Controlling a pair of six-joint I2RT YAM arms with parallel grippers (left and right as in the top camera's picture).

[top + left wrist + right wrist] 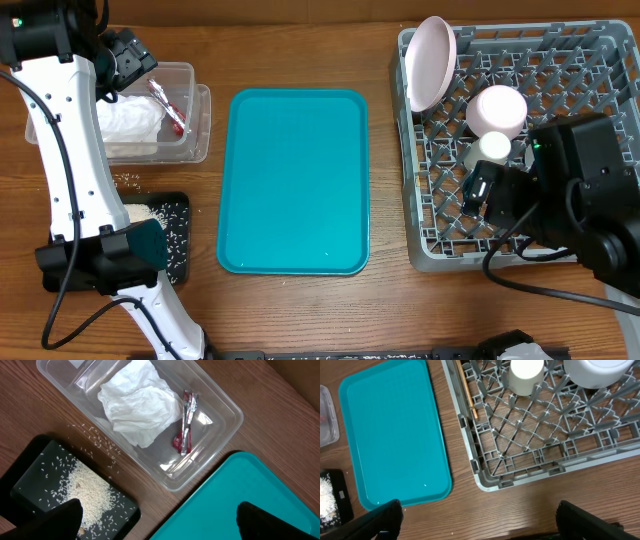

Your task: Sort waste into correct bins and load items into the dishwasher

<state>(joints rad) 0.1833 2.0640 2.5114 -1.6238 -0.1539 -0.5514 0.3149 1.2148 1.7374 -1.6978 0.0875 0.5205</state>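
Tray (295, 180), teal, between clear tub (192, 76) and grey rack (440, 232)

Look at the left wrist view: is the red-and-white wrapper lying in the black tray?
No, the wrapper lies in the clear tub beside the crumpled napkin, apart from the black tray.

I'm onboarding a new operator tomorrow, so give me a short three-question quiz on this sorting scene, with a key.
1. True or false: the crumpled napkin and the red-and-white wrapper lie in the same clear tub.
2. Fill in: the white cup sits in the grey ___.
3. Most of the rice lies: A) on the teal tray, B) in the black tray, C) in the clear tub.

Key
1. True.
2. dish rack.
3. B.
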